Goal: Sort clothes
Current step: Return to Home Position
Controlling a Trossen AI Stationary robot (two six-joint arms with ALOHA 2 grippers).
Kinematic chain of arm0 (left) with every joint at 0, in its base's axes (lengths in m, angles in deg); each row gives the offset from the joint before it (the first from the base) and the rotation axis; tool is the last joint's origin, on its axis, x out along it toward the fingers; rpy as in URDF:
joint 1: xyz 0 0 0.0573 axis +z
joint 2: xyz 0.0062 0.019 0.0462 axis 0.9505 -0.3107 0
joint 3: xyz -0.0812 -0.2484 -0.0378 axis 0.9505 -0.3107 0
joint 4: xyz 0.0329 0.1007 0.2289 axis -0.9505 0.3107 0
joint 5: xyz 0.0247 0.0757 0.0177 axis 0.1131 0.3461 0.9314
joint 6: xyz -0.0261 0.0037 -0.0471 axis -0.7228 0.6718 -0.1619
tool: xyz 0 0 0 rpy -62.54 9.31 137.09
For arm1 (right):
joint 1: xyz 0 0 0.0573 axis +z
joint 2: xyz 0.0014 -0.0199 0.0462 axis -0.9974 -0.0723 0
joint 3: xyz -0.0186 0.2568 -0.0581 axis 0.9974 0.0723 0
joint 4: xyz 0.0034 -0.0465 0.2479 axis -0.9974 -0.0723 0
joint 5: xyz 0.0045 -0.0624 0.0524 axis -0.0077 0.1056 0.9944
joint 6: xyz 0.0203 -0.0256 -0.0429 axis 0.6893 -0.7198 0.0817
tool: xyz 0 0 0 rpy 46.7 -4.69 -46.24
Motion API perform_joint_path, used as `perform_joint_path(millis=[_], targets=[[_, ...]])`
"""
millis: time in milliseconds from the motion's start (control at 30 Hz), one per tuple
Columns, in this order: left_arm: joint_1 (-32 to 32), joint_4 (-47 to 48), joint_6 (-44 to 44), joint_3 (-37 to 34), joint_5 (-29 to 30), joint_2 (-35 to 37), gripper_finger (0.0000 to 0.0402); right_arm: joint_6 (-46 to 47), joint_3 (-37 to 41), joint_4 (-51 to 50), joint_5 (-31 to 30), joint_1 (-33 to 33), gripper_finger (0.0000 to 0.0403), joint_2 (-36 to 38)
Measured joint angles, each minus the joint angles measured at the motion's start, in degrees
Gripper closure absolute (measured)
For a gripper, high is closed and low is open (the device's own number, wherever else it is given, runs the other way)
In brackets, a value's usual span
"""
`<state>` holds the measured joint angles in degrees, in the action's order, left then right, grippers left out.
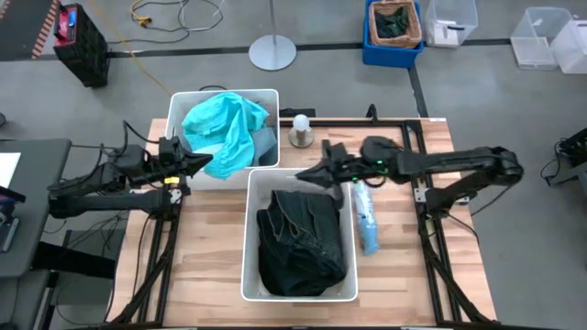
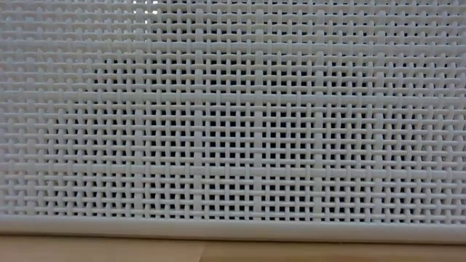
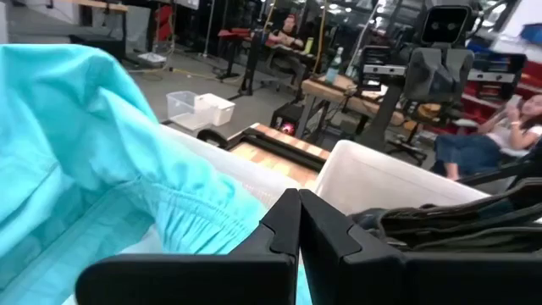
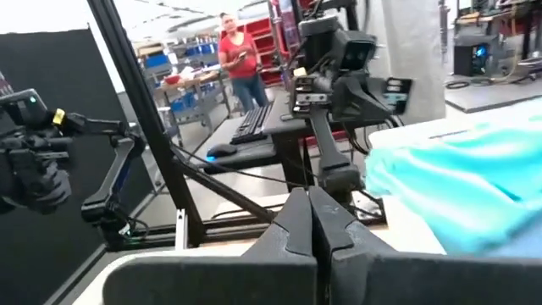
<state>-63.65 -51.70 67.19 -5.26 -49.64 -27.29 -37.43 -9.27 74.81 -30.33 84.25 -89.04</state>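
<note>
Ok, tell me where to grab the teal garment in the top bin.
Probably pinch the raised crumpled ridge down the middle of the teal garment, coming from straight above: it lies heaped in the top bin, whose walls block any sideways approach.

**Four Views on One Table**

The whole table [image 1: 404, 275] is looked down on from straight above in the high view. The low view is set at table-top height, so near a white bin's lattice wall [image 2: 233, 131] that little else is seen. The wrist views are taken closely past the left end effector [image 3: 298, 200] and right end effector [image 4: 308, 195], level into the room. The teal garment [image 1: 225, 128] is shared by both with the high view.
</note>
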Motion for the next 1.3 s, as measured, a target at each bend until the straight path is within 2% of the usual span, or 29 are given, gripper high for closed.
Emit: perform_joint_path(millis=[433,767,900,1067,1167,1300], targets=[[0.02,2.81,1.25,0.02,1.83,-0.01,0.0401,2.45,22.6,1.68,-0.07,-4.81,0.0403,24.5],[0.02,4.58,5.9,0.04,1.93,0.01,0.0401,1.43,38.79,3.98,2.06,-9.2,0.0403,39.0],[0.02,4.13,6.55,0.04,-0.65,-0.01,0.0401,1.39,44.33,8.01,2.6,-9.88,0.0403,44.0],[0.02,4.1,10.48,0.0,-3.47,0.36,0.0401,-0.73,49.28,7.97,2.78,-8.94,0.0403,48.7],[0.02,0.46,11.01,-2.52,-5.39,1.44,0.0401,-2.92,52.43,8.08,2.8,-8.0,0.0403,50.57],[-0.26,-6.5,8.01,-10.43,-7.51,3.9,0.0401,-2.48,56.31,10.09,2.8,-7.73,0.0403,52.46]])
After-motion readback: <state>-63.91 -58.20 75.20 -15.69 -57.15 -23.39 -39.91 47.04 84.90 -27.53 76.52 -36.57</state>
